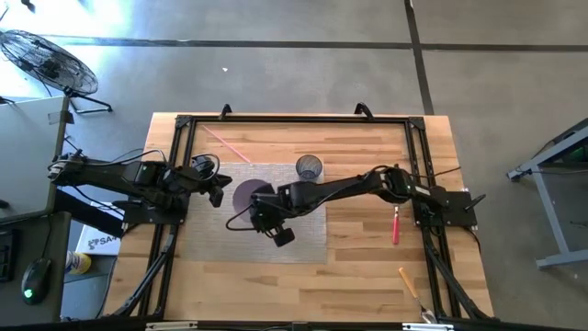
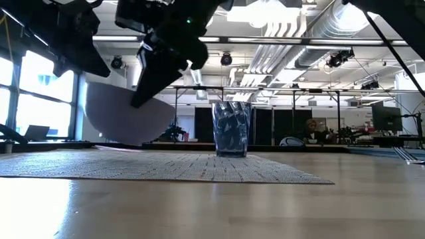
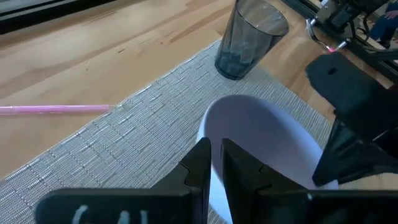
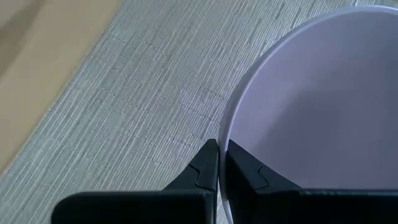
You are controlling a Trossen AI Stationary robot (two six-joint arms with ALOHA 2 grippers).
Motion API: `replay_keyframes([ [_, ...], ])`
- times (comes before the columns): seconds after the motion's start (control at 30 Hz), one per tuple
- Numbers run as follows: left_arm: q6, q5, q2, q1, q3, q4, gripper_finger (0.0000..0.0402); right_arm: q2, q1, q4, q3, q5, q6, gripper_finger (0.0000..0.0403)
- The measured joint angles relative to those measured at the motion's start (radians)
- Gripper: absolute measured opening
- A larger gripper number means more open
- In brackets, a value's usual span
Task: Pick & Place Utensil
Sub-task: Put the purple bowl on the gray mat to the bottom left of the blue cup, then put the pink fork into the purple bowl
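A lavender bowl (image 1: 248, 195) is over the grey woven mat (image 1: 303, 239), between both grippers. In the low view the bowl (image 2: 123, 113) is tilted, its underside just above the mat. My left gripper (image 1: 217, 189) is at the bowl's left side and my right gripper (image 1: 268, 219) at its near-right side; only the right is shut on the rim. A smoky drinking glass (image 1: 310, 167) stands upright on the mat's far part. A red utensil (image 1: 396, 224) and an orange utensil (image 1: 408, 279) lie on the wood to the right. My left gripper (image 3: 216, 163) holds nothing, hovering to the left of and above the bowl. It reaches in from the table's left. The bowl sits tilted in my right gripper's hold. My right gripper (image 4: 219, 160) pinches the bowl's rim (image 4: 224, 134) on its near-right side, one finger inside and one outside, coming slanting down from the right. In the low view the bowl's underside (image 2: 126, 136) seems just clear of the mat.
A pink straw (image 1: 225, 144) lies on the wood left of the glass, its end at the middle of the mat's far edge. A black frame (image 1: 294, 119) borders the table. Bare wood lies near the front edge. A fan (image 1: 50, 60) stands on the floor.
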Motion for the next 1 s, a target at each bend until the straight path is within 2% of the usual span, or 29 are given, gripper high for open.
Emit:
replay_keyframes([
  [0.3, 0.0, 0.099, 0.0, 0.0, 0.0, -0.005, 0.0034, 0.016, -0.005, -0.017, -0.005, 0.025, -0.012, 0.0011],
  [0.5, 0.0, 0.1, 0.0, 0.0, 0.0, -0.006, 0.0034, 0.016, -0.005, -0.019, -0.005, 0.018, -0.016, 0.003],
  [0.8, 0.0, 0.1, 0.0, 0.0, 0.0, -0.006, 0.0034, 0.016, 0.002, 0.035, -0.005, 0.069, -0.016, 0.0077],
  [1.0, 0.0, 0.1, 0.0, 0.0, 0.0, -0.007, 0.0034, 0.009, 0.032, 0.044, 0.008, 0.087, -0.016, 0.0132],
])
